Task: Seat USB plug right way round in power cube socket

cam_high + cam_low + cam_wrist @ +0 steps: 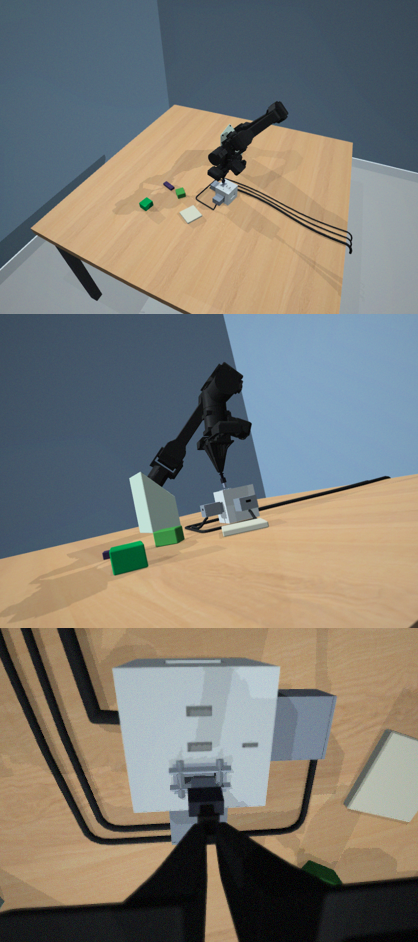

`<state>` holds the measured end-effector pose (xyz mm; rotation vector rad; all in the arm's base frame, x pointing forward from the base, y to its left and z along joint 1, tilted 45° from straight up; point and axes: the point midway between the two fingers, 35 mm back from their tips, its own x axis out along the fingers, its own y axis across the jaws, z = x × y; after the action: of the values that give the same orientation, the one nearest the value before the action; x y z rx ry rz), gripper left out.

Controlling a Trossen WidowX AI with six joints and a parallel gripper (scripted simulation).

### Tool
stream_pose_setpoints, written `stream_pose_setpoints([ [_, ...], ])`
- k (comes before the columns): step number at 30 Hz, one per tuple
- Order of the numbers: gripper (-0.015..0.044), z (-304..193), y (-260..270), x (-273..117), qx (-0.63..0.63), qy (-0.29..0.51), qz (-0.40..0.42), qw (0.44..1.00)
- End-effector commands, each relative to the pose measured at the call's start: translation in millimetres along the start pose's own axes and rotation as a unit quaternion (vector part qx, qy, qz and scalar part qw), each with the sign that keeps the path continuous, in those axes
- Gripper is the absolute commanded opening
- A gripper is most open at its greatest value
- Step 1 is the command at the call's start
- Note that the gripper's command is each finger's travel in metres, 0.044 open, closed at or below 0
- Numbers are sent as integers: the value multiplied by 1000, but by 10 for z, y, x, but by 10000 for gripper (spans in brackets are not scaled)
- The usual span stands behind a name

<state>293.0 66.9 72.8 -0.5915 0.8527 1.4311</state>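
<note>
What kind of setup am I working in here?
Most likely a bare tabletop test station: a wooden table against plain blue-grey walls, a power cube with black cables trailing off the edge, and a few loose green blocks. The gripper holds the USB plug over the cube.

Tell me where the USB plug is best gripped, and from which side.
By its dark upper body, from straight above. The plug stands upright over the cube, metal end down, so only that stub is free, and its flat sides suit a pinch. The tool already grips it that way.
</note>
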Motion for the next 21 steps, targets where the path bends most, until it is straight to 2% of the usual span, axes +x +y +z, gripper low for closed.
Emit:
stream_pose_setpoints([
  [1, 0, -5, 7, 16, 2, 1, 1, 1000],
  [21, 0, -1, 7, 40, 2, 1, 1, 1000],
])
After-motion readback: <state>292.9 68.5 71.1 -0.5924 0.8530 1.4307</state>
